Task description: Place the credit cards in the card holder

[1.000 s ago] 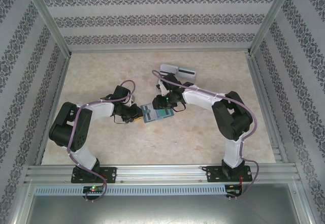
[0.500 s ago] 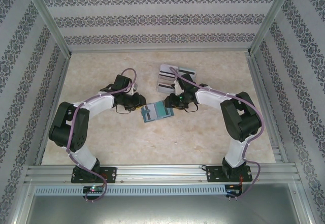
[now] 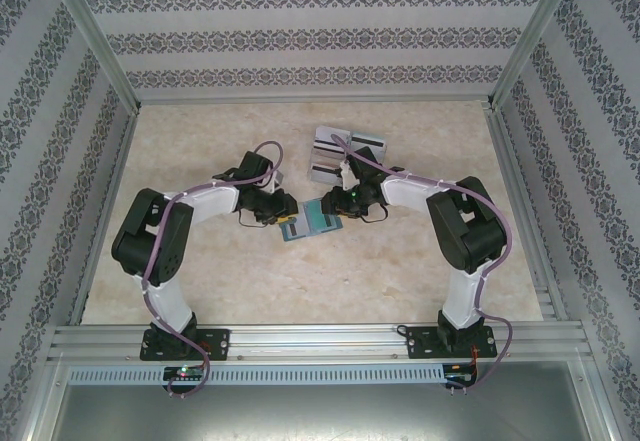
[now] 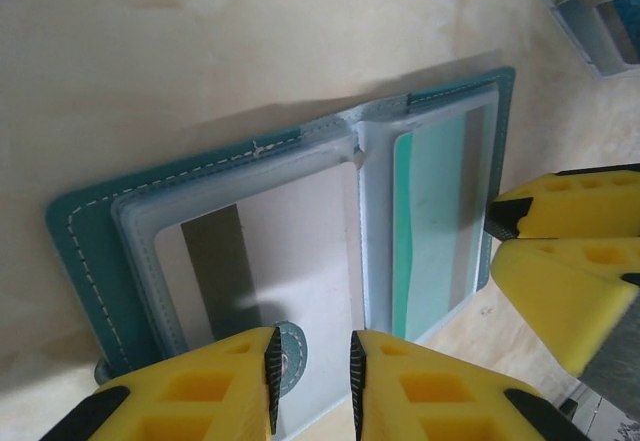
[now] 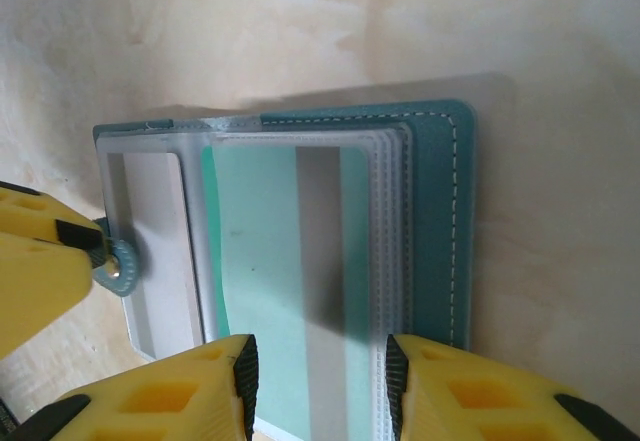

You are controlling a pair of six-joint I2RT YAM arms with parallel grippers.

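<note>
The card holder (image 3: 308, 224) lies open on the table between both arms, teal cover (image 4: 88, 251) down and clear sleeves up. A white-grey credit card (image 4: 300, 251) with a dark stripe sits in one sleeve. A teal credit card (image 4: 437, 211) (image 5: 262, 261) sits in the other. My left gripper (image 3: 283, 212) (image 4: 312, 386) hovers at the holder's edge, jaws slightly apart, beside the round snap tab (image 4: 288, 356). My right gripper (image 3: 326, 204) (image 5: 318, 386) stands open, straddling the teal card's sleeve. More white-grey credit cards (image 3: 335, 157) lie behind the right arm.
The loose cards (image 4: 600, 21) lie close behind the holder, near the right arm's wrist and cable. Metal frame rails (image 3: 105, 191) and patterned walls bound the table on three sides. Bare tabletop (image 3: 320, 281) stretches in front of the holder.
My left gripper moved right to the holder's edge and its jaws parted a little. The right gripper drew back to the right, uncovering the loose cards. The holder stayed in place.
</note>
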